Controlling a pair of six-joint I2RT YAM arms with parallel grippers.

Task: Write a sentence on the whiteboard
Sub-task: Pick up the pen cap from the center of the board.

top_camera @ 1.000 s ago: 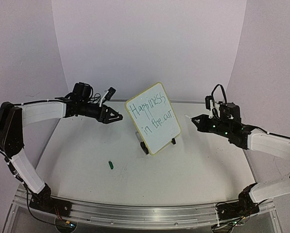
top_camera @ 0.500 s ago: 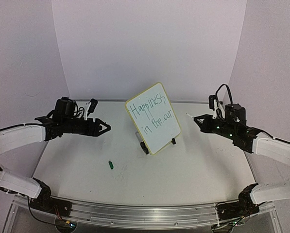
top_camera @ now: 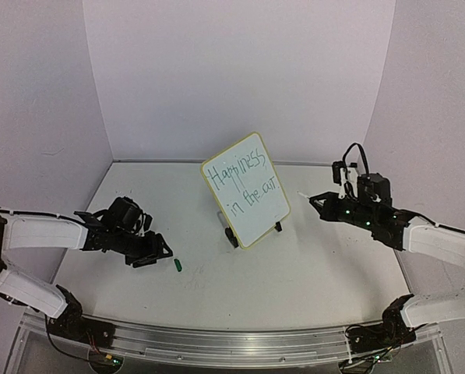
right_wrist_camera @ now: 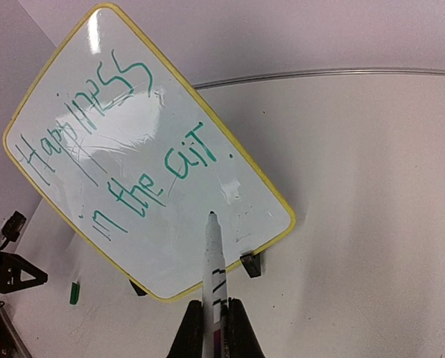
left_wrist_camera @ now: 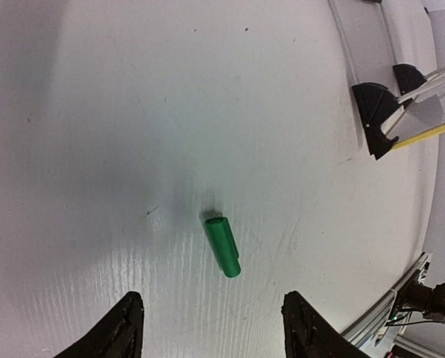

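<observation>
The whiteboard (top_camera: 246, 189) stood tilted mid-table (top_camera: 310, 273), nearer the far edge, bearing the green sentence (right_wrist_camera: 110, 142). The right end effector (right_wrist_camera: 213, 332) gripped a white marker (right_wrist_camera: 212, 253), tip near the board. The left end effector (left_wrist_camera: 211, 328) gaped wide over a green cap (left_wrist_camera: 223, 247) toward the near edge.

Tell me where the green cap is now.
In the top view, the green cap lies on the table just right of the left claw, nearer and to the left of the whiteboard.
</observation>
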